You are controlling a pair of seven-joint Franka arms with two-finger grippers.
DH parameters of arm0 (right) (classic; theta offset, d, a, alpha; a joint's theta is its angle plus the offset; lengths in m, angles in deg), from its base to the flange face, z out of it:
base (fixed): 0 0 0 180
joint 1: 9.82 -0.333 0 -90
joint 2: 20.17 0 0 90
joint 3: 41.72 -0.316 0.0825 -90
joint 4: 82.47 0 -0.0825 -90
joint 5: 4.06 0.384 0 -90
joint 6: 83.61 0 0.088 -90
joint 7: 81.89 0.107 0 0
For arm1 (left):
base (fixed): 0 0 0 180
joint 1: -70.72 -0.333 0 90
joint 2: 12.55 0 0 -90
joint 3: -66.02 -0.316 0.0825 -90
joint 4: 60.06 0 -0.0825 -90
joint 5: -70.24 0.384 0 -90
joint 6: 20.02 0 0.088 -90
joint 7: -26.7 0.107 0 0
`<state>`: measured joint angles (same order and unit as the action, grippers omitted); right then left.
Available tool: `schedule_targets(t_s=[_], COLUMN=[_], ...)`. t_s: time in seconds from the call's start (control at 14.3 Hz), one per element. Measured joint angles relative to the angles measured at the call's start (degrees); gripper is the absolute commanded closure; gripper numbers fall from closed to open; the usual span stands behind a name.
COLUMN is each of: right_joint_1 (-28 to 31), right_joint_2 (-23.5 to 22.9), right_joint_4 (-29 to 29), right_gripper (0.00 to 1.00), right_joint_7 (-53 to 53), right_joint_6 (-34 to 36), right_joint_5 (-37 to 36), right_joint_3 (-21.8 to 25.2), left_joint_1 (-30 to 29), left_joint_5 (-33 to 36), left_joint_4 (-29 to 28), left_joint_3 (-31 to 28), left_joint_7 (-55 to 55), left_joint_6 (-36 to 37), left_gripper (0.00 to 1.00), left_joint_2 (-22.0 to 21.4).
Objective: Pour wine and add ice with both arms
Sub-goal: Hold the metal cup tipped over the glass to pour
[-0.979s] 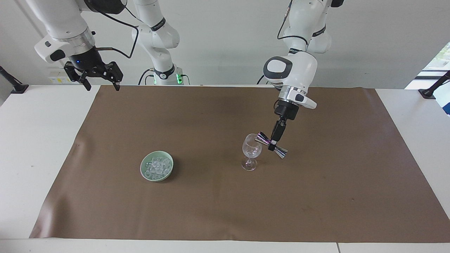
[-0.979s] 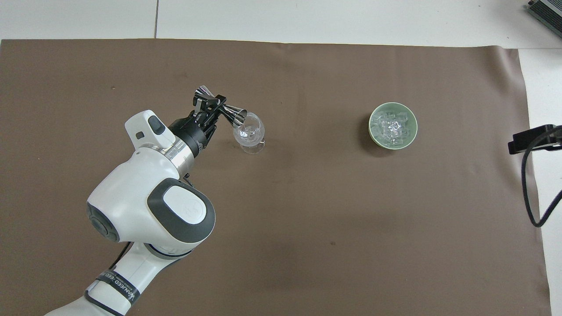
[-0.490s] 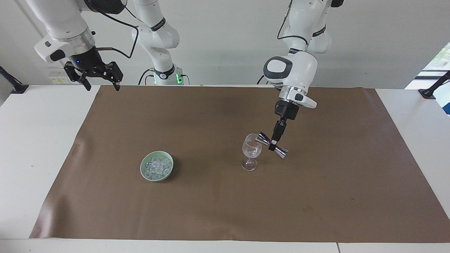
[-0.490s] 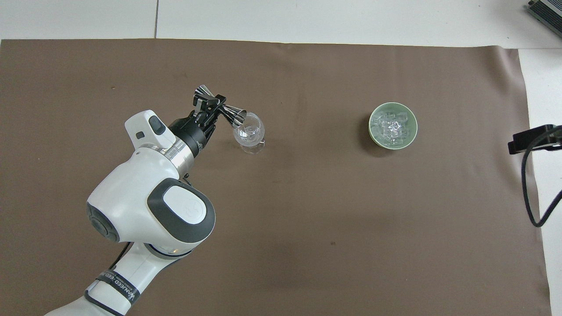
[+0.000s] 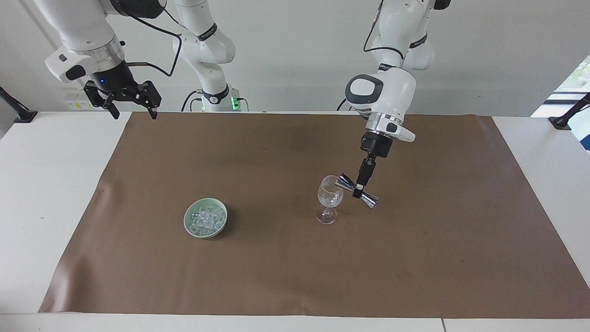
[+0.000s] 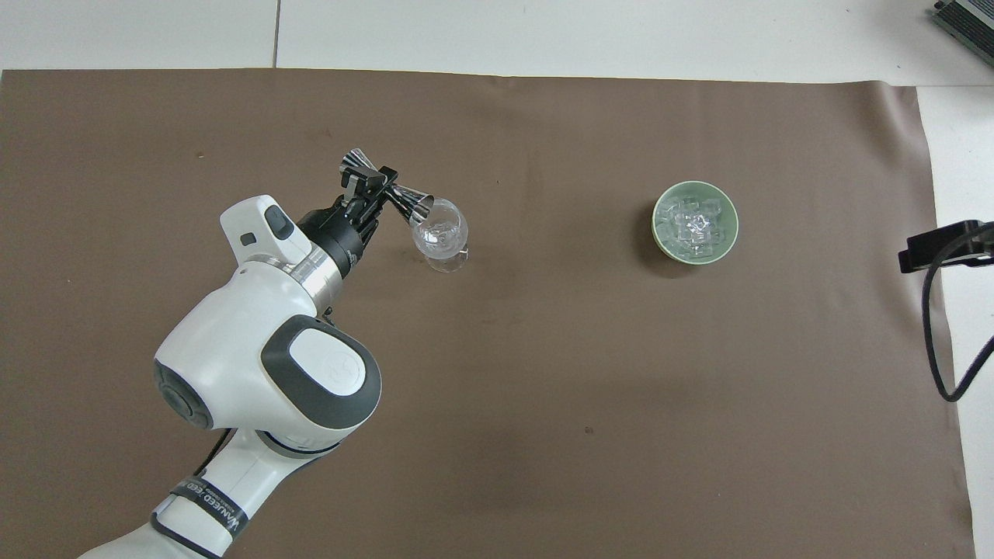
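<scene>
My left gripper (image 5: 357,190) is shut on the waist of a metal double-cone jigger (image 5: 343,182). It holds the jigger tilted, with one mouth at the rim of the clear wine glass (image 5: 329,198), which stands upright on the brown mat. In the overhead view the left gripper (image 6: 373,182) holds the jigger (image 6: 415,203) against the glass (image 6: 440,233). The ice (image 5: 206,217) lies heaped in a green bowl (image 5: 189,221), toward the right arm's end of the table, and shows from above (image 6: 693,225). My right gripper (image 5: 132,110) is open and empty, waiting high over the mat's corner near the right arm's base.
A brown mat (image 5: 276,276) covers most of the white table (image 5: 41,184). Black clamp stands sit at the table's corners near the robots (image 5: 18,113). Black cables hang by the right arm (image 6: 936,341).
The left gripper and the jigger have shifted very slightly toward the left arm's end of the table. The glass, the bowl and the right arm have not moved.
</scene>
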<state>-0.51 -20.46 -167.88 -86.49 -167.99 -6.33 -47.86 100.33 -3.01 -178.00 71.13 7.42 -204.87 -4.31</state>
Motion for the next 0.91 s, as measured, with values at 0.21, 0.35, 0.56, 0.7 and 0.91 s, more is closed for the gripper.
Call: schedule_targets(t_s=[0.21,0.35,0.56,0.7,0.91], right_joint_1=[0.0,0.0,0.0,0.0,0.0], right_joint_2=[0.0,0.0,0.0,0.0,0.0], right_joint_4=[0.0,0.0,0.0,0.0,0.0], right_gripper=[0.0,0.0,0.0,0.0,0.0], right_joint_7=[0.0,0.0,0.0,0.0,0.0], right_joint_6=[0.0,0.0,0.0,0.0,0.0], right_joint_5=[0.0,0.0,0.0,0.0,0.0], right_joint_3=[0.0,0.0,0.0,0.0,0.0], left_joint_1=[0.0,0.01,0.03,0.03,0.03], left_joint_5=[0.35,0.59,1.37,1.82,2.63], left_joint_4=[0.14,0.25,0.49,0.59,0.59], left_joint_3=[0.0,0.02,0.04,0.04,0.04], left_joint_7=[0.23,0.25,0.28,0.3,0.57], left_joint_6=[-0.22,-0.3,-0.38,-0.41,-0.46], left_gripper=[1.0,1.0,1.0,1.0,1.0], left_joint_2=[0.04,0.12,0.22,0.23,0.3])
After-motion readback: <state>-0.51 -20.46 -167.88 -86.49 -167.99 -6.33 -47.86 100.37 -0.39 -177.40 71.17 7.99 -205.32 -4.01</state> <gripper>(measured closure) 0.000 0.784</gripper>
